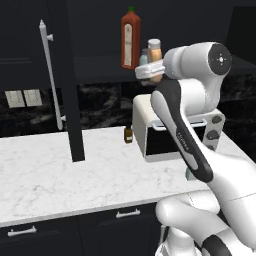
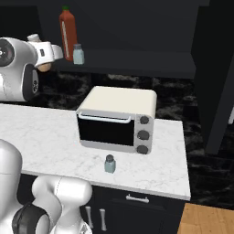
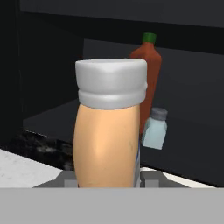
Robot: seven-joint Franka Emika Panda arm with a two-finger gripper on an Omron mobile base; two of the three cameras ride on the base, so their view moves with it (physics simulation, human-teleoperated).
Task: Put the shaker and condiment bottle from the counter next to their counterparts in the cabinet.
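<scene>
Black upper cabinet (image 2: 137,68) stands open, its dark shelf carrying 2 things already: the tall red sauce bottle (image 3: 148,74) with a green cap, and just beside it the small pale blue-grey shaker (image 3: 154,129). Below runs the white marble counter (image 1: 60,170), with a cream toaster oven (image 2: 118,119) on it and a second shaker (image 2: 109,164) standing in front of the oven near the counter edge.

Held upright at shelf height is the condiment bottle (image 3: 109,131), orange-peach with a pale whitish cap, its long axis vertical. The gripper (image 1: 152,75) is closed on its lower body, the fingers clamped at either side of the base.

From the hand view, the red bottle and shelf shaker lie beyond the held bottle and a little to its right, apart from it. My judgement is that the coming move turns on carrying the bottle forward over the shelf lip and setting it down near the red bottle without knocking the shaker.
</scene>
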